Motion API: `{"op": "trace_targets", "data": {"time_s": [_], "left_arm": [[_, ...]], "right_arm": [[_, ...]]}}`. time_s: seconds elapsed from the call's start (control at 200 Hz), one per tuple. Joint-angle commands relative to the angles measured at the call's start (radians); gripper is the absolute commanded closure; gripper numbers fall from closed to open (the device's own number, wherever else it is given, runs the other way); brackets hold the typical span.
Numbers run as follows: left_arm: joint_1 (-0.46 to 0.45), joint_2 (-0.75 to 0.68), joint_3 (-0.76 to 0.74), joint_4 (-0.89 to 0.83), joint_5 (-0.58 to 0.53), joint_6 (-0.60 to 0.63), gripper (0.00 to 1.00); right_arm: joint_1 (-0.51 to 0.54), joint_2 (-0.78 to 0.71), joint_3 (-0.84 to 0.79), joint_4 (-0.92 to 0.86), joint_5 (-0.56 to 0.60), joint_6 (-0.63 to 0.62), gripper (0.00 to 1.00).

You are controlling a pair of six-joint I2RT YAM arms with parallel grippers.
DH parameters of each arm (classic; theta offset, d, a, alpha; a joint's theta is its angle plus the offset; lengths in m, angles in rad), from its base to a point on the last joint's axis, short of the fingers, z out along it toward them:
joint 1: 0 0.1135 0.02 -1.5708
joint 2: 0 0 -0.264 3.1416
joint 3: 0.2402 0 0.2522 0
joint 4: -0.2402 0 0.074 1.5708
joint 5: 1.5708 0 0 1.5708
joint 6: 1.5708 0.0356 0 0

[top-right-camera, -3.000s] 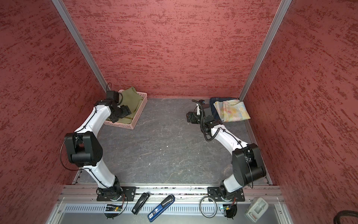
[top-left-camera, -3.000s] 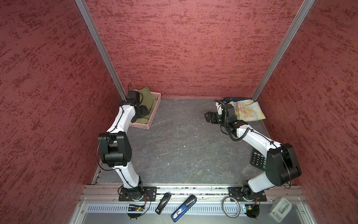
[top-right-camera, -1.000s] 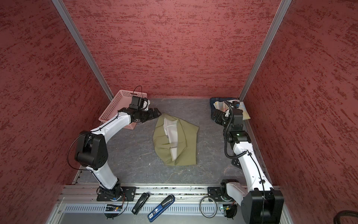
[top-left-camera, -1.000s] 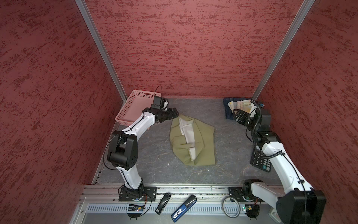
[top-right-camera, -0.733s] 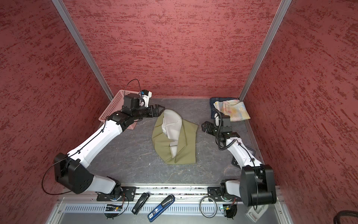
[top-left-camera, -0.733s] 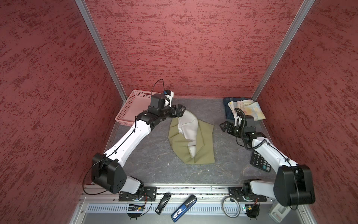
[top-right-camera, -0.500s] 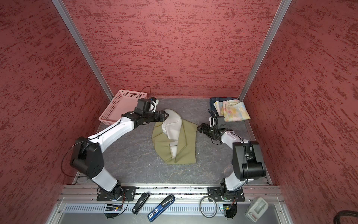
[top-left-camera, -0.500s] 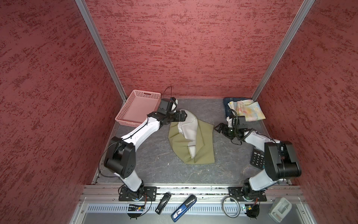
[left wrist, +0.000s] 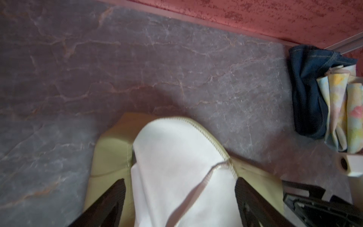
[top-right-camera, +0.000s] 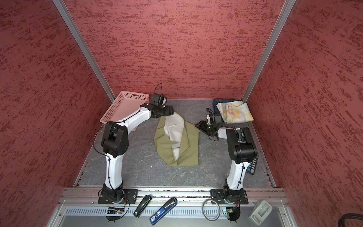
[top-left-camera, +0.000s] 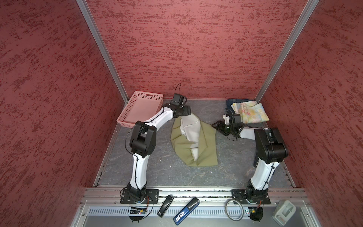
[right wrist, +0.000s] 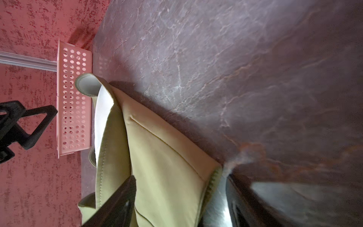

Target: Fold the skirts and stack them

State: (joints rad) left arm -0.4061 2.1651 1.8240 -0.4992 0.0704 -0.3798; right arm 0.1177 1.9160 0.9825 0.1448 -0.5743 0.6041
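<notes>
Denim skirt and floral skirt already folded and stacked. Olive skirt left unfolded, right gripper at its corner, left gripper still above it — jaws spread, nothing pinched yet.

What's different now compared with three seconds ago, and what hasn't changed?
The green skirt has left the pink basket and lies spread mid-table, white lining showing. The left gripper moved from the basket to the skirt's far edge. The right gripper came down to its far right corner. The right jaws straddle cloth, the left are still above it, neither yet shut. Unchanged: floral skirt on denim skirt in the far corner.
</notes>
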Motion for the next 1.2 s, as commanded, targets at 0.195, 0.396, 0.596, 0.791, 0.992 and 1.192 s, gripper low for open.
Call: {"op": "trace_targets", "data": {"time_s": [0.195, 0.396, 0.596, 0.791, 0.992, 1.192], "left_arm": [[0.056, 0.16, 0.117, 0.097, 0.001, 0.088, 0.5], [0.087, 0.093, 0.122, 0.206, 0.095, 0.068, 1.0], [0.146, -0.227, -0.14, 0.395, 0.272, 0.038, 1.0], [0.199, -0.571, -0.456, 0.461, 0.293, 0.023, 1.0], [0.199, -0.712, -0.667, 0.509, 0.312, -0.043, 0.55], [0.156, -0.7, -0.755, 0.605, 0.341, -0.111, 0.25]], "right_arm": [[0.023, -0.032, 0.061, 0.063, 0.032, 0.022, 1.0], [0.022, -0.248, 0.148, -0.1, 0.132, -0.07, 1.0], [0.023, -0.456, 0.296, -0.339, 0.272, -0.205, 1.0], [0.023, -0.602, 0.432, -0.463, 0.337, -0.285, 1.0], [0.023, -0.617, 0.635, -0.598, 0.296, -0.356, 1.0], [0.023, -0.562, 0.882, -0.731, 0.186, -0.39, 1.0]]}}
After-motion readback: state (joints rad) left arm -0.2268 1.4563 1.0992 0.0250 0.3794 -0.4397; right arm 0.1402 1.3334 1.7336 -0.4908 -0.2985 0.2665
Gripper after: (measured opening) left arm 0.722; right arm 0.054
